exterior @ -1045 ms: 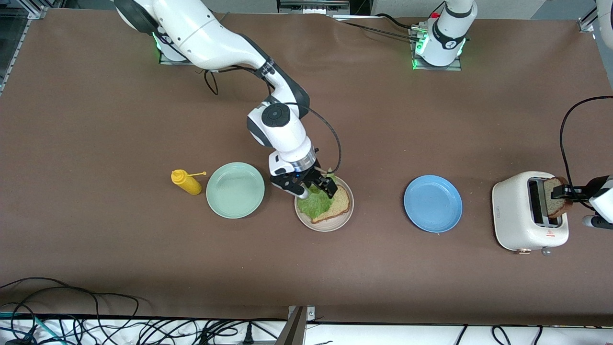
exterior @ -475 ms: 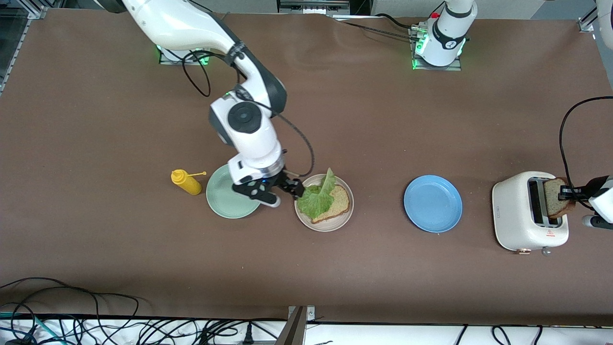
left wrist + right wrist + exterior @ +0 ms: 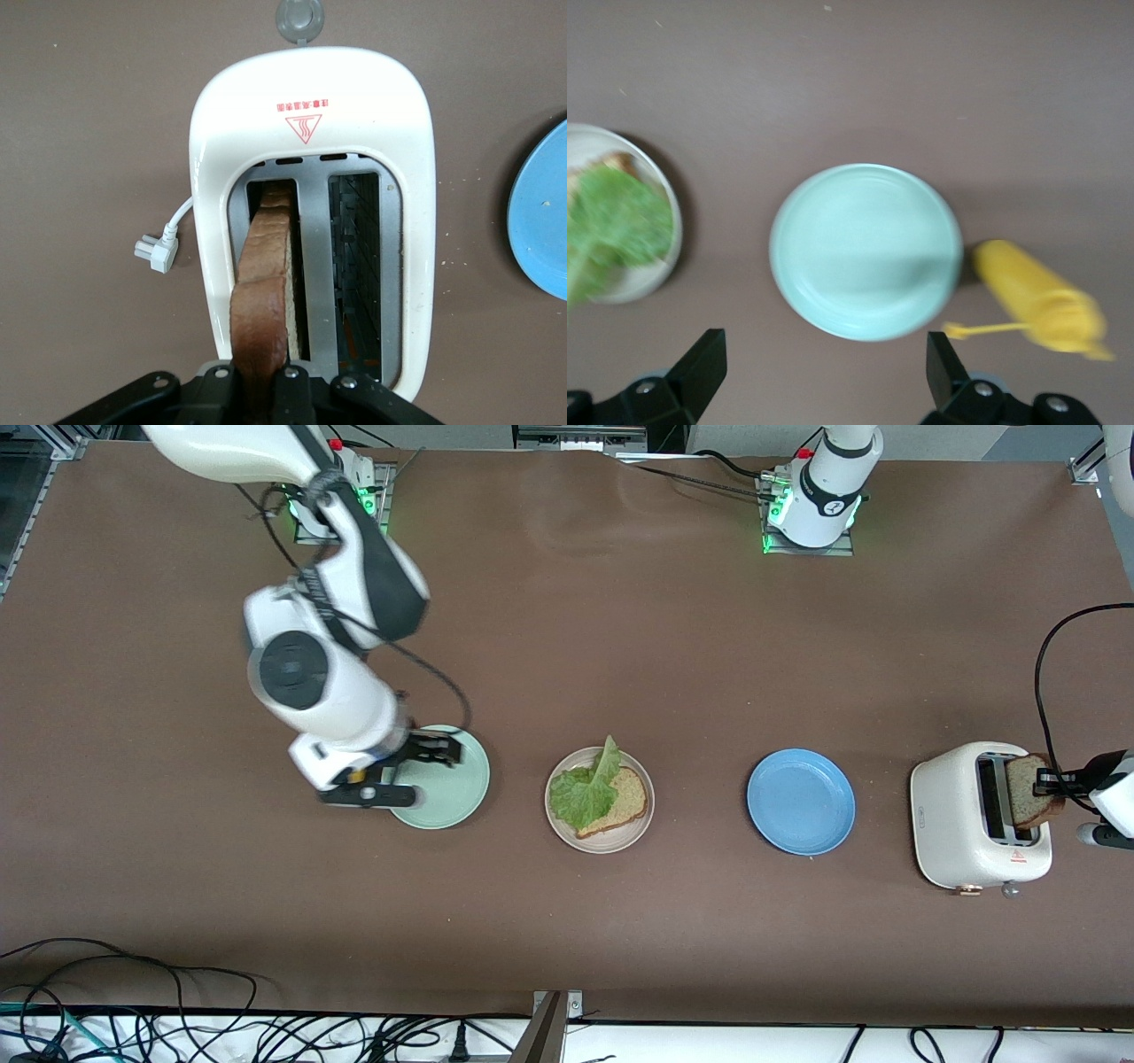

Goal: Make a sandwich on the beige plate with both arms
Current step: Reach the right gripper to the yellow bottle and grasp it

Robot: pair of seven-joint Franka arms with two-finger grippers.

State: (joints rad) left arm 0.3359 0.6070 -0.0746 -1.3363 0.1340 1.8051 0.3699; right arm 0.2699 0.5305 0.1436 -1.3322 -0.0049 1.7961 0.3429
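The beige plate holds one brown bread slice with a ruffled green lettuce leaf lying partly over it. My right gripper hangs open and empty over the mint-green plate, apart from the beige plate and its lettuce. At the left arm's end of the table a second bread slice stands upright in a slot of the white toaster. My left gripper is shut on that slice's crust edge above the toaster.
A blue plate lies between the beige plate and the toaster. A yellow squeeze bottle lies beside the mint-green plate; the right wrist hides it in the front view. The toaster's white plug rests on the brown table. Cables run along the near edge.
My right gripper has left the lettuce on the bread and swung from the beige plate to over the mint-green plate. My left gripper has closed on the slice in the toaster.
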